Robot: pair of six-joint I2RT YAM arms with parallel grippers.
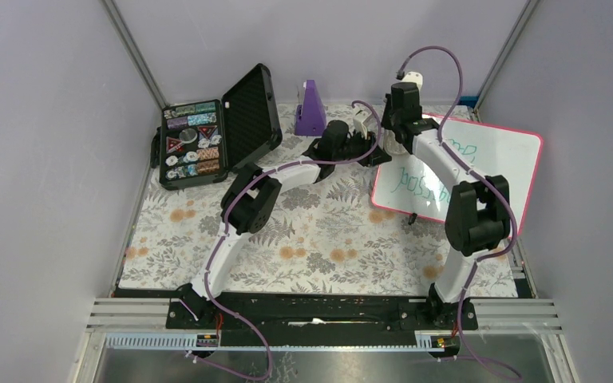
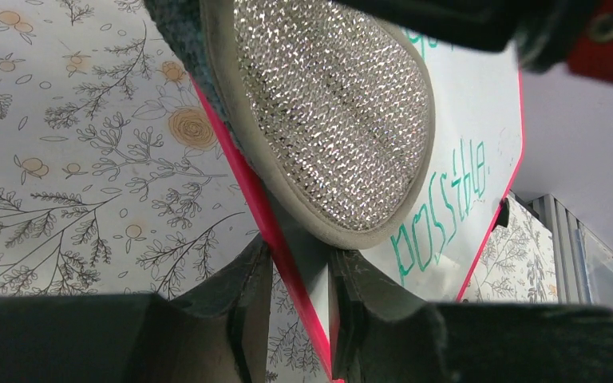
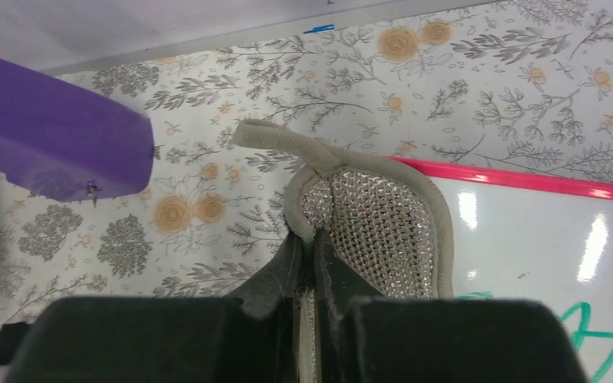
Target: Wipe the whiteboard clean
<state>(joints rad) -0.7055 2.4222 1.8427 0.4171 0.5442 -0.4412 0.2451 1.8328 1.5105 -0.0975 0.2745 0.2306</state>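
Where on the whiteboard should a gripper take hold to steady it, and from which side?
The thin pink left edge, coming from the left: the whiteboard stands raised on black feet, so a finger fits beneath, as the left gripper shows.

the whiteboard (image 1: 501, 153) is glossy white with a thin pink-red frame and green handwriting. the sponge (image 2: 327, 104) has a grey rim around glittering silver mesh. the worktop (image 1: 319, 239) is pale, printed with grey leaves and orange flowers. at its far edge stands a purple block (image 1: 310, 112), at its far left corner a black case (image 1: 247, 112) of many-coloured chips.
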